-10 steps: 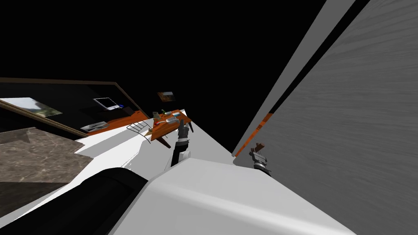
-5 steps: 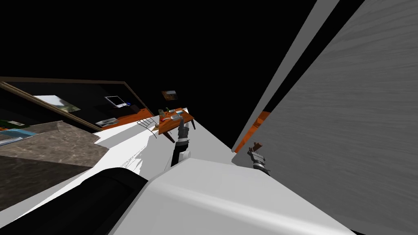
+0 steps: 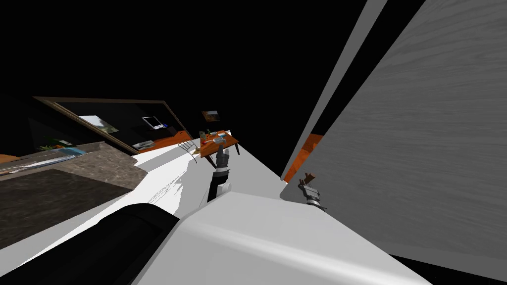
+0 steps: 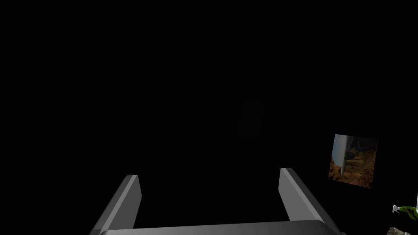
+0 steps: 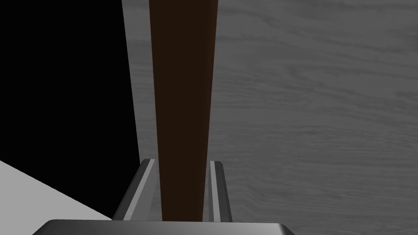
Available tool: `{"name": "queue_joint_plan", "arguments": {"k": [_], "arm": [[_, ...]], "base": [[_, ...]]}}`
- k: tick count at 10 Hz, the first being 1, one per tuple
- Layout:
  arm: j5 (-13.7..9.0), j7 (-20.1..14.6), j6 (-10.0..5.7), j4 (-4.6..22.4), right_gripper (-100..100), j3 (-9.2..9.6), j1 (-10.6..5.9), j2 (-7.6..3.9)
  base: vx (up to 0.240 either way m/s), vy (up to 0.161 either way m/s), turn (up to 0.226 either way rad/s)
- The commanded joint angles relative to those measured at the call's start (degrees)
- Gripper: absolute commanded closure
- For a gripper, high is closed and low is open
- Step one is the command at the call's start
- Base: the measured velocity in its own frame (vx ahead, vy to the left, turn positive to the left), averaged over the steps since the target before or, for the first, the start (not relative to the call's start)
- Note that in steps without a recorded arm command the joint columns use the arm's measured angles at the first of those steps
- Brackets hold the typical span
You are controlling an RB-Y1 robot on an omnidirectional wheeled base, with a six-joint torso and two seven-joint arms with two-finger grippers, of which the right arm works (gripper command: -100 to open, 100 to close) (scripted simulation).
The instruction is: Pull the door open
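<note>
The right gripper (image 5: 181, 163) is clamped on the door's dark brown handle (image 5: 183, 89). One light grey finger (image 5: 146, 183) presses each flat side of the bar, which runs straight on past the fingertips. Close behind the handle, just beyond the gripper, stands the grey, wood-grained door (image 3: 421, 148). The door's free edge lies just to one side of the gripped bar, with a black area (image 5: 61, 81) past that edge. In the head view the door edge by this hand stands apart from the pale door frame (image 3: 341, 74), and a strip of orange floor (image 3: 306, 148) shows in the gap between them. The left gripper (image 4: 210, 179) hangs well apart from the right one and away from the door, released, its fingers spread wide. An orange table (image 3: 220, 143) lies ahead of it, and a small framed picture (image 4: 353, 160) sits off to one side of its fingers.
</note>
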Motion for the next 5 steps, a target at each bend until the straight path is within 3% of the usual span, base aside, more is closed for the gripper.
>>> {"name": "queue_joint_plan", "arguments": {"k": [1,5], "arm": [[0.6,-1.0,-0.69,-0.1,100,1.09,0.7,-0.66],[2.5,-3.9,-2.86,-1.0,100,4.22,2.68,-2.97]], "base": [[-0.22,-0.029,0.094],[-0.278,-0.027,0.099]]}}
